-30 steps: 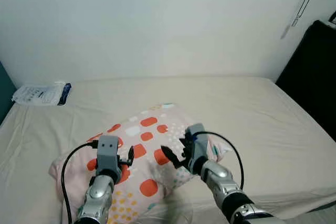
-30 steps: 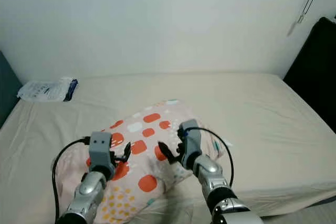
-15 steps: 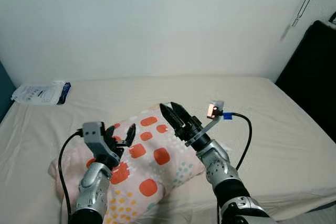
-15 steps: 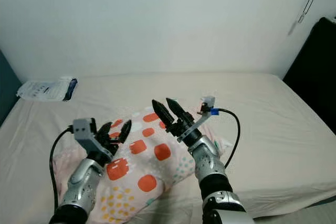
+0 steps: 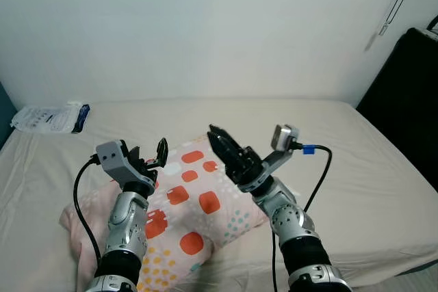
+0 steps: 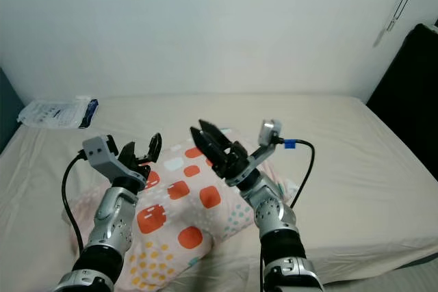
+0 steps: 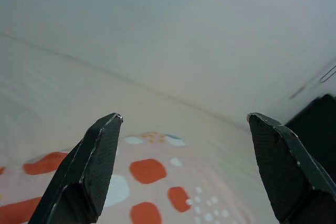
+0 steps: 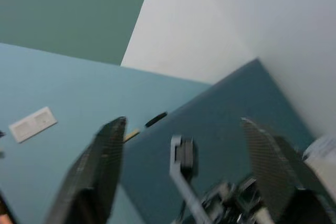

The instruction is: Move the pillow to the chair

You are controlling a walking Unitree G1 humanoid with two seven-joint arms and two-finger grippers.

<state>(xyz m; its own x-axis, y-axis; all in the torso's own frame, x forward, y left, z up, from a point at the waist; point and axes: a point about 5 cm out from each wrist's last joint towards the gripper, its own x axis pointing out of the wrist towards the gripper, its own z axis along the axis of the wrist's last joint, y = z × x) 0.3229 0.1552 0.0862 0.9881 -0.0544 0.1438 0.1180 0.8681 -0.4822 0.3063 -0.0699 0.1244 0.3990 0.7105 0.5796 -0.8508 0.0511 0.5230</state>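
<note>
The pillow [image 5: 195, 203], pale pink with orange-red rounded squares, lies on the beige bed [image 5: 328, 135] right in front of me. My left gripper [image 5: 148, 152] is raised above the pillow's left part, open and holding nothing. My right gripper [image 5: 211, 135] hovers over the pillow's far edge, pointing up and to the left, open and empty too. In the left wrist view the open left gripper [image 7: 184, 119] frames the pillow [image 7: 149, 172] and the wall. The right wrist view looks between the open right gripper [image 8: 184, 124] toward a teal wall.
A white packet [image 5: 48, 117] lies at the bed's far left, by the wall. A tall black piece of furniture [image 5: 410, 94] stands beside the bed on the right. The plain white wall [image 5: 205, 25] runs behind the bed.
Both grippers have lifted off the pillow. The right one swung up and now points left; the left one rose and tilted back. The pillow stays on the bed.
</note>
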